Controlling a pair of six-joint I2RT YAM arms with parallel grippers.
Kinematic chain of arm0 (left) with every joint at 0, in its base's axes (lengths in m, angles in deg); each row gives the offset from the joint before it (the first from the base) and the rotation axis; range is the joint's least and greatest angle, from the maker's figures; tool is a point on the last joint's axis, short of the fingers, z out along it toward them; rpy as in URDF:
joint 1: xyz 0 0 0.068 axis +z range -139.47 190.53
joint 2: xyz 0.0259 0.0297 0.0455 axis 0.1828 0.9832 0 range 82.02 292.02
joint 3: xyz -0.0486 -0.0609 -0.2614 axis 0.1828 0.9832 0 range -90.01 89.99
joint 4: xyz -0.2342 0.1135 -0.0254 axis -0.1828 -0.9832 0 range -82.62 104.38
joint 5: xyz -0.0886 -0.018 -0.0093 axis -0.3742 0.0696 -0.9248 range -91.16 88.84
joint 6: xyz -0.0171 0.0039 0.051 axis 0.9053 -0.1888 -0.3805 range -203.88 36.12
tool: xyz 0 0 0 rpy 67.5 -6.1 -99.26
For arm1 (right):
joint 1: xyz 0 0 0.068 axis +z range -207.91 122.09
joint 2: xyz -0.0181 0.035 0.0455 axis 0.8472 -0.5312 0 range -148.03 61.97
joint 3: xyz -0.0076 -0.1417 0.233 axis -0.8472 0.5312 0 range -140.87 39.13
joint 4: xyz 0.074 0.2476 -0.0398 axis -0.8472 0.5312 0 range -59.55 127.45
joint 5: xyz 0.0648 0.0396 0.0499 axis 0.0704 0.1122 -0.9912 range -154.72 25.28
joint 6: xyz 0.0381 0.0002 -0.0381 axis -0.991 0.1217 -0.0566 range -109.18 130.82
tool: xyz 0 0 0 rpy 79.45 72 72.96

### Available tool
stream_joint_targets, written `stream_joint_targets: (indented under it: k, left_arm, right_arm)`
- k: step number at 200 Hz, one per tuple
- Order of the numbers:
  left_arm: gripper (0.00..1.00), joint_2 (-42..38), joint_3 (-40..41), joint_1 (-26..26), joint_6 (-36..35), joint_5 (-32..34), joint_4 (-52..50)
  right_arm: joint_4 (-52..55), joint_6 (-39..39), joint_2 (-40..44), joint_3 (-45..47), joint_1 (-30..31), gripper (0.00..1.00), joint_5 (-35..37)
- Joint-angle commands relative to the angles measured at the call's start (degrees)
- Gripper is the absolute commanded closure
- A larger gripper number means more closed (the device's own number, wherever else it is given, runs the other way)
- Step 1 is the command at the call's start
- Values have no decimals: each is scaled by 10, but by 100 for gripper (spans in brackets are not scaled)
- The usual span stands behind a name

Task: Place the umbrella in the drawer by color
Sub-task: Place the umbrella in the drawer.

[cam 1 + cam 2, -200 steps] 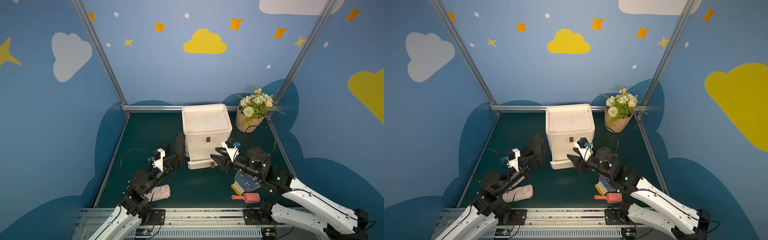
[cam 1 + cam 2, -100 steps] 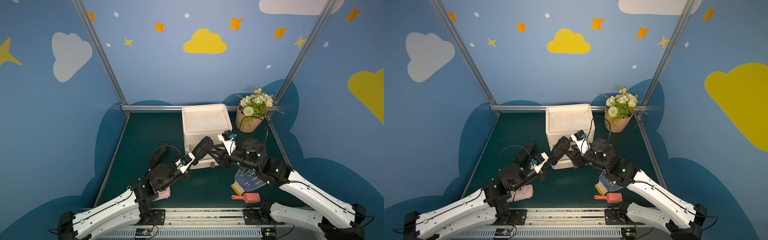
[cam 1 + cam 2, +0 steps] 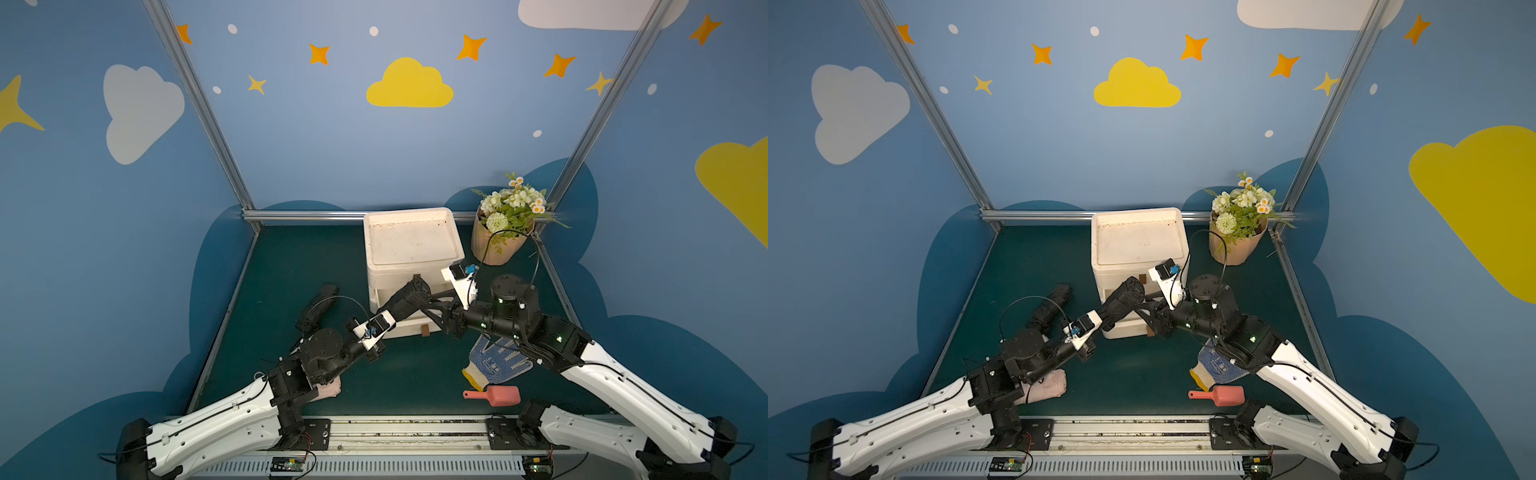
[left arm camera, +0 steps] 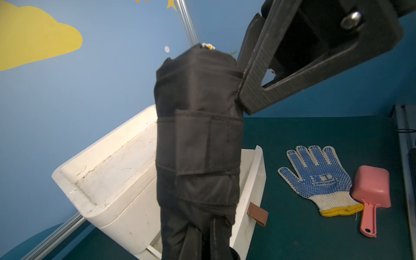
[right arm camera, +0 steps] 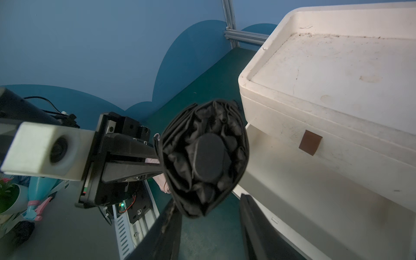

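Black umbrella [image 4: 198, 146] folded, strap wrapped round; fabric bunched at its end.

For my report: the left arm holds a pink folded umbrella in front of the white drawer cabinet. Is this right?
Not quite. The left wrist view shows that the folded umbrella is black, not pink; the left arm does hold it in front of the white drawer cabinet.

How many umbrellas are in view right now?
3. One black umbrella is gripped in the left fingers at the white drawer unit; a second black umbrella lies on the mat beside that unit; a pink umbrella lies partly under the left arm. Drawers may hide more.
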Motion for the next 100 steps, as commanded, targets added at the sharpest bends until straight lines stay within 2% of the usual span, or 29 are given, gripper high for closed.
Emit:
stream_joint_targets:
  k: [1, 55, 78, 100]
  left_arm:
    - [98, -10, 2, -5, -12, -13, 35]
    - [98, -9, 4, -5, -13, -25, 34]
    - [97, -8, 4, -7, -17, -41, 30]
    - [98, -4, 4, -10, -26, -53, 25]
  right_arm:
    - [-14, -15, 1, 4, -3, 54, -29]
    - [-13, -16, 3, 2, -4, 54, -36]
    - [-9, -14, -1, 2, -4, 61, -37]
    - [-5, -14, -4, 3, -5, 62, -34]
